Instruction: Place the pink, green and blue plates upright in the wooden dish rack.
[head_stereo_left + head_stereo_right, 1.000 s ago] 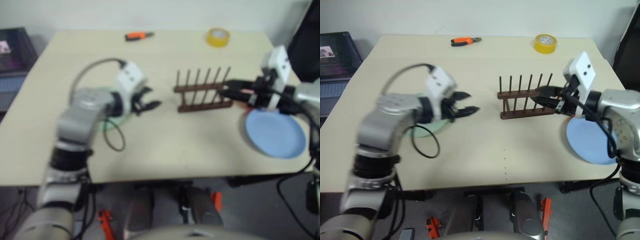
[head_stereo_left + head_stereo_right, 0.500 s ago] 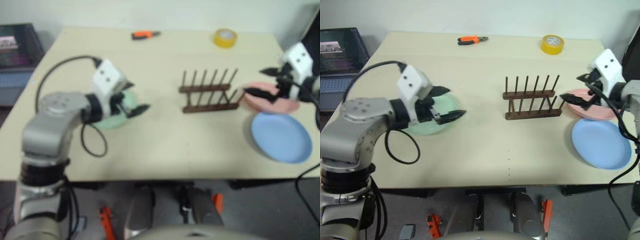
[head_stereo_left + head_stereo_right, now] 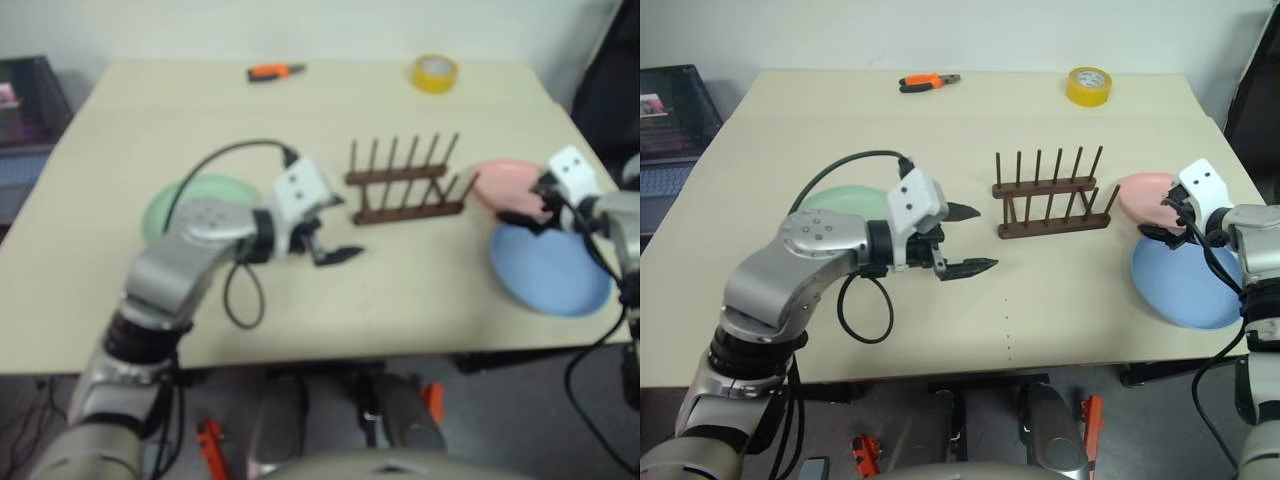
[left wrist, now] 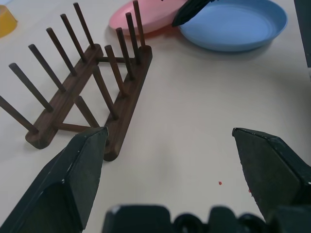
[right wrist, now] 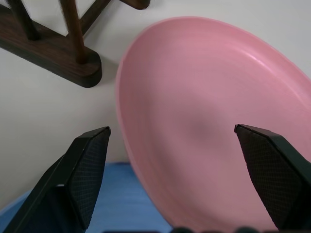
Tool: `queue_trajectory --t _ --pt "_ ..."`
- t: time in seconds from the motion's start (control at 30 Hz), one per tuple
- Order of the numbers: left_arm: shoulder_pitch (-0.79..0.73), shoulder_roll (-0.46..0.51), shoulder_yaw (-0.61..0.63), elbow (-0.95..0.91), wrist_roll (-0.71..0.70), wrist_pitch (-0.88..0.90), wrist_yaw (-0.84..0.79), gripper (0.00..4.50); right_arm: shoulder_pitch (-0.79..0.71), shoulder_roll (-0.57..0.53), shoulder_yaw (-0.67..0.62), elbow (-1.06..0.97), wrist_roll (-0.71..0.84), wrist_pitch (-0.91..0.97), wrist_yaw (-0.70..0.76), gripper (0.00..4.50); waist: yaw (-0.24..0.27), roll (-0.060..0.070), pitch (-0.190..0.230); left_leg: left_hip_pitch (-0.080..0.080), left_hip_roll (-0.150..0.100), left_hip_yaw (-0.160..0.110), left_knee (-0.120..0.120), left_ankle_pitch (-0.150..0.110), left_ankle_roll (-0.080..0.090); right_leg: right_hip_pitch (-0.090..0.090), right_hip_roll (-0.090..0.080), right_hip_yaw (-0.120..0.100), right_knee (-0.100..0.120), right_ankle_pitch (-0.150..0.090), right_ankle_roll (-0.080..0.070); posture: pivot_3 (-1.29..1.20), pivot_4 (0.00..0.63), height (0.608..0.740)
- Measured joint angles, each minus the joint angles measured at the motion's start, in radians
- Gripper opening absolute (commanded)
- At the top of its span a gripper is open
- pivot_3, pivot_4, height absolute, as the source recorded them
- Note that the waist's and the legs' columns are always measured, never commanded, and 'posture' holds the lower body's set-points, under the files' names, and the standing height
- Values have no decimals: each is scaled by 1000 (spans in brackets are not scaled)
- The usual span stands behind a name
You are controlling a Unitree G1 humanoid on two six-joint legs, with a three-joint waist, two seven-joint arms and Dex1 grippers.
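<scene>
The dark wooden dish rack point(image 3: 1048, 196) stands empty mid-table. Flat on the table at the left lies the green plate point(image 3: 843, 200), behind my left arm. The pink plate point(image 3: 1143, 189) lies flat just right of the rack, and the blue plate point(image 3: 1183, 289) lies in front of it, their rims overlapping. My left gripper point(image 3: 976, 240) is open and empty, hovering left of and in front of the rack point(image 4: 92, 77). Open as well, my right gripper point(image 3: 1161, 216) hangs low over the pink plate point(image 5: 204, 121) near its front edge, with the jaws spread either side of it.
Orange-handled pliers point(image 3: 929, 80) and a yellow tape roll point(image 3: 1087, 85) lie at the table's far edge. A laptop point(image 3: 668, 120) sits off the table's left side. A black cable point(image 3: 862, 300) loops from my left wrist. The blue plate lies near the table's front right corner.
My left gripper left the green plate and swung right, close to the rack's front. My right gripper moved from the rack's right end down over the pink plate. Both opened wider.
</scene>
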Motion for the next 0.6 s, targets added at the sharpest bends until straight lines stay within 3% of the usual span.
queue_trajectory --t 0.13,0.23,0.53,0.6 --pt "-5 2 0 0 -4 0 2 4500 0 15 0 11 -8 -7 -6 4479 0 0 0 0 0 0 0 0 0 0 -2 2 -1 0 0 0 150 740" --pt "-5 6 0 0 -4 0 6 4500 1 19 -1 11 -12 -10 -17 3875 0 0 0 0 0 0 0 0 0 0 -4 2 -1 0 1 0 150 740" --pt "-9 8 -2 3 -1 -3 20 4500 4 35 -4 11 -27 -29 -25 587 0 0 0 0 0 0 0 0 0 0 -4 2 -1 1 1 0 150 740" --pt "-9 8 -3 4 3 -11 20 4500 4 37 -8 10 -27 -36 -27 33 0 0 0 0 0 0 0 0 0 0 -4 1 -1 1 1 0 150 740"
